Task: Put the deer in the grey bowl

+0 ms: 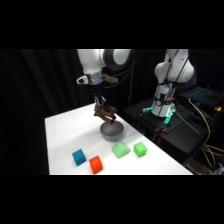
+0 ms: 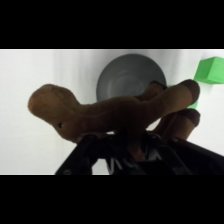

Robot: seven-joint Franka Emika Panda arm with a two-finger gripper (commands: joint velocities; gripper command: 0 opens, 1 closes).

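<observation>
The dark-brown plush deer (image 1: 106,113) hangs in the air just above and slightly left of the grey bowl (image 1: 112,130), with my gripper (image 1: 101,106) shut on it from above. In the wrist view the deer (image 2: 107,112) stretches across the picture, its limbs spread left and right, and my fingers show below it. Behind it the grey bowl (image 2: 131,80) shows as a round dark dish on the white table, with nothing visible inside it.
On the white table (image 1: 65,130) in front of the bowl stand a blue cube (image 1: 79,157), an orange cube (image 1: 95,164) and two green cubes (image 1: 120,149) (image 1: 140,148). A green cube (image 2: 210,69) shows at the wrist view's right edge. Cables and equipment lie right of the table.
</observation>
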